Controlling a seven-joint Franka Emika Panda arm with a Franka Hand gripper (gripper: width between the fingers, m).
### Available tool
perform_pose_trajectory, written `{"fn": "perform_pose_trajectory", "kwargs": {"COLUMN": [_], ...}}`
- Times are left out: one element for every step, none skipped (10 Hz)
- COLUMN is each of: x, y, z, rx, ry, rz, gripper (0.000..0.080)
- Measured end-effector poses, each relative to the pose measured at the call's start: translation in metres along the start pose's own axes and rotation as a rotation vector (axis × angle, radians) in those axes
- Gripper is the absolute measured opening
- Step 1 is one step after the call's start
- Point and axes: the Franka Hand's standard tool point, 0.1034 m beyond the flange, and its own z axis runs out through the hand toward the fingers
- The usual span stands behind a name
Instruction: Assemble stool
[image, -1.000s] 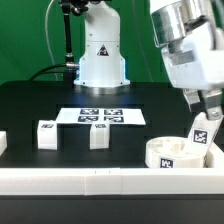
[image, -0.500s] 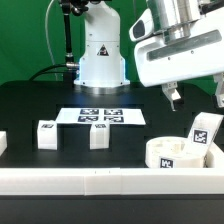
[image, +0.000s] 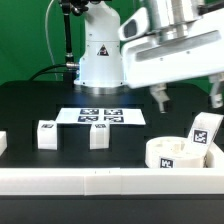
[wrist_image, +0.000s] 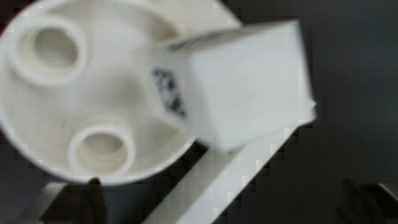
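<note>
The round white stool seat (image: 170, 153) lies at the exterior view's right, against the front rail. One white leg (image: 203, 131) with a marker tag stands tilted in the seat. Two more legs (image: 46, 134) (image: 98, 135) stand on the black table left of it. My gripper (image: 188, 102) hangs open and empty above the seat, its fingers wide apart. In the wrist view the seat (wrist_image: 80, 90) shows two holes, with the leg (wrist_image: 240, 85) set in it, and my gripper (wrist_image: 222, 200) is well above both.
The marker board (image: 100, 117) lies flat in the middle of the table. A long white border rail (image: 100, 185) runs along the front edge and shows in the wrist view (wrist_image: 231, 180). Another white part (image: 2, 142) sits at the exterior view's left edge.
My gripper has shifted toward the exterior view's left. The leg stays in the seat.
</note>
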Motion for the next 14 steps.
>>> {"fn": "perform_pose_trajectory", "kwargs": {"x": [0.007,0.010,0.008,0.008,0.008,0.007,0.006,0.009,0.010,0.010,0.010,0.010,0.011,0.015], "y": [0.006,0.009,0.008,0.007,0.008,0.007,0.002,-0.002,-0.002,-0.002,-0.002,-0.002,0.000,0.005], "z": [-0.001,-0.001,-0.001,-0.001,-0.001,-0.001,-0.003,-0.004,-0.004,-0.004,-0.004,-0.004,-0.004,-0.004], "rx": [-0.001,-0.002,-0.002,-0.002,-0.002,-0.013,-0.078,-0.096,-0.096,-0.097,-0.097,-0.097,-0.102,-0.122], "ry": [0.008,0.011,0.009,0.009,0.009,0.000,-0.027,-0.019,-0.019,-0.018,-0.018,-0.018,-0.018,-0.013], "rz": [-0.015,-0.023,-0.020,-0.021,-0.021,-0.050,-0.192,-0.253,-0.262,-0.261,-0.262,-0.262,-0.297,-0.410], "gripper": [0.0649,0.0649,0.0649,0.0649,0.0649,0.0649,0.0649,0.0649,0.0649,0.0649,0.0649,0.0649,0.0649,0.0649]}}
